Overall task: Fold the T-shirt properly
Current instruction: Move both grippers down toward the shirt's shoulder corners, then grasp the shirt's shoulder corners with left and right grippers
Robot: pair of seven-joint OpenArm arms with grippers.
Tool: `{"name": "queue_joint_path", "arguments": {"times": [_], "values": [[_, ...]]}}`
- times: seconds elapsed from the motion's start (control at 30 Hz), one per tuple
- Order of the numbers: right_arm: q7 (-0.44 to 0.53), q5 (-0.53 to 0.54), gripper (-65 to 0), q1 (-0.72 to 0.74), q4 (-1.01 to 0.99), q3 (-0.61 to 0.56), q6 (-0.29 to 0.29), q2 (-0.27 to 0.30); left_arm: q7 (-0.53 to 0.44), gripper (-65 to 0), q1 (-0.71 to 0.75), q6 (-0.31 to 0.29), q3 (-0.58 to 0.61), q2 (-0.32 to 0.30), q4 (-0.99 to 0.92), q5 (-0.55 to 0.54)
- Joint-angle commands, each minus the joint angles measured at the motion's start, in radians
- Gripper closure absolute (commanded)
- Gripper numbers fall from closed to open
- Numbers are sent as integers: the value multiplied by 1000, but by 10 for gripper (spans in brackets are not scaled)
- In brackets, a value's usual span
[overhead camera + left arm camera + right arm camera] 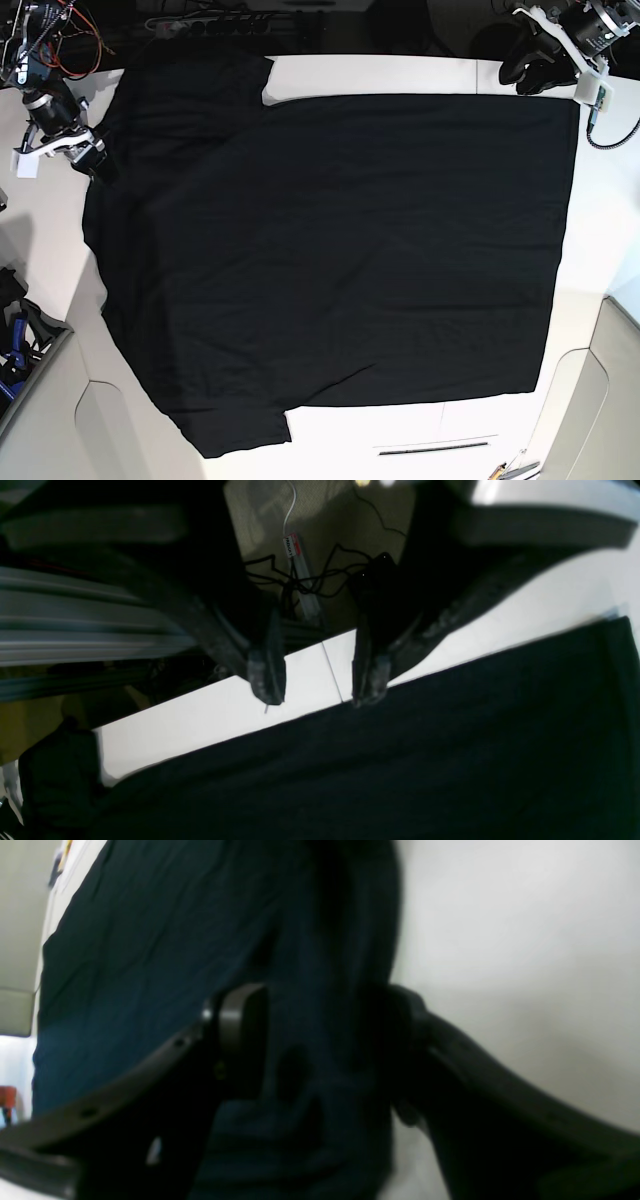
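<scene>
Right now your tabletop [420,75] is white, and nearly all of it lies under the T-shirt [330,250], which is spread flat with its plain black side up. You can see one sleeve reaching toward the far corner on the base view's left and the other jutting out at the near edge. A straight edge of the cloth runs along the far side of the tabletop, with a strip of bare white beyond it.

Your right end effector [325,1040] is at the shirt's edge on the base view's left. In the right wrist view its two fingers stand well apart with dark cloth showing between them; you cannot tell from the blur whether they touch the fabric.

Your left end effector [320,680] sits at the far corner on the base view's right. In the left wrist view its fingers are partly open, their tips over the bare white strip just beside the shirt's edge, with nothing between them. Past the tabletop's edge there you can make out loose black cables [310,575].
</scene>
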Motion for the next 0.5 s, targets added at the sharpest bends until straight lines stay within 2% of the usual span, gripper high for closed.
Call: {"name": "queue_joint_path", "arguments": {"times": [0.0, 0.07, 0.1, 0.27, 0.37, 0.47], "values": [[-4, 3, -338, -4, 10, -8, 6, 14, -11, -257, 8, -12, -10, -9, 13, -16], [-4, 2, -321, -4, 10, -26, 6, 14, -11, -257, 8, -12, -10, -9, 13, -16], [-3, -5, -287, -3, 10, -32, 6, 14, -11, -257, 8, -12, -11, -8, 13, -16], [0, -16, 0, -3, 10, -42, 6, 14, 23, -257, 0, -12, -38, -8, 13, -26], [0, -35, 0, -3, 10, -42, 6, 14, 76, -257, -33, -12, -52, -1, 12, -51], [-1, -35, 0, -3, 10, -42, 6, 14, 83, -257, -67, -9, -71, 14, 9, -50]]}}
